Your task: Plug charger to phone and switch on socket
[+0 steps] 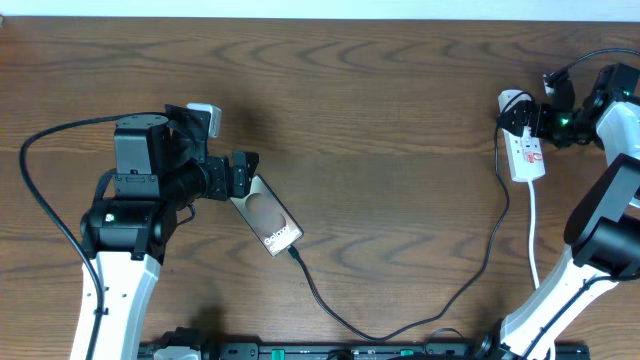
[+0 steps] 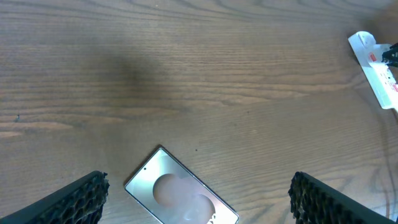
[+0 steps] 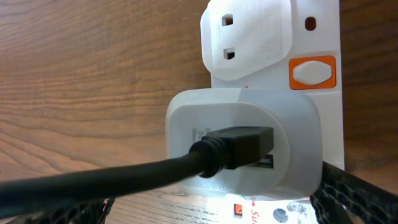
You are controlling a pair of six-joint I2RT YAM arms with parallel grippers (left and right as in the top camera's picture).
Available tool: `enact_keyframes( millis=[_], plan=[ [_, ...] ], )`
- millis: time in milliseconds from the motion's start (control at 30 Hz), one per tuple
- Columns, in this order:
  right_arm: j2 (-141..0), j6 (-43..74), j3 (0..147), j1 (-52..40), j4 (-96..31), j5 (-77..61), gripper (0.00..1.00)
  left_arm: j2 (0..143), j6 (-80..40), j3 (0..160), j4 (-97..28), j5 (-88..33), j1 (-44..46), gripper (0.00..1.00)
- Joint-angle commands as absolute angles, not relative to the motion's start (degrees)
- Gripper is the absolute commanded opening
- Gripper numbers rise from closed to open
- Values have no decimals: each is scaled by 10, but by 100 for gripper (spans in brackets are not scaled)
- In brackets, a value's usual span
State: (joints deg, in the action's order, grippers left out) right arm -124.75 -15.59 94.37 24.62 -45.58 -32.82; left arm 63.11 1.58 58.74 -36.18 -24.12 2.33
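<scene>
The phone (image 1: 268,216) lies at an angle on the wooden table, its face showing a brownish oval. My left gripper (image 1: 248,175) hovers open well above its upper end. In the left wrist view the phone (image 2: 180,194) lies between the wide-apart fingers (image 2: 71,200), untouched. The charger (image 1: 400,328) runs from the phone's lower end in a loop to the socket (image 1: 527,152). My right gripper (image 1: 525,118) stands open over the socket's far end. Up close, the charger's black plug (image 3: 239,144) sits in a white adapter (image 3: 292,168) on the socket (image 3: 323,25), beside an orange switch (image 3: 313,71).
The socket's white cord (image 1: 532,235) runs down toward the right arm's base. The left arm's thick black cable (image 1: 45,195) loops at the far left. A black rail (image 1: 350,351) lines the table's front edge. The socket (image 2: 378,70) also shows at the left wrist view's right edge.
</scene>
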Motion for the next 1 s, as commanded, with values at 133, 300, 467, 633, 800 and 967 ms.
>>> enact_keyframes(
  millis=[133, 300, 467, 633, 800, 967],
  plan=[
    [-1260, -137, 919, 231, -486, -377, 99, 628, 25, 586, -364, -249, 24, 93],
    [-1260, -133, 898, 229, -475, -381, 99, 628, 25, 586, -364, -249, 24, 93],
    [-1260, -123, 867, 226, -445, -390, 99, 628, 25, 586, -364, -249, 24, 93],
    [-1259, -119, 872, 230, -446, -382, 99, 628, 25, 586, -364, -249, 24, 93],
    [-1259, -105, 914, 256, -500, -296, 99, 628, 25, 586, -364, -249, 24, 93],
    [-1250, -67, 976, 286, -568, -171, 99, 628, 26, 586, -364, -249, 24, 93]
  ],
)
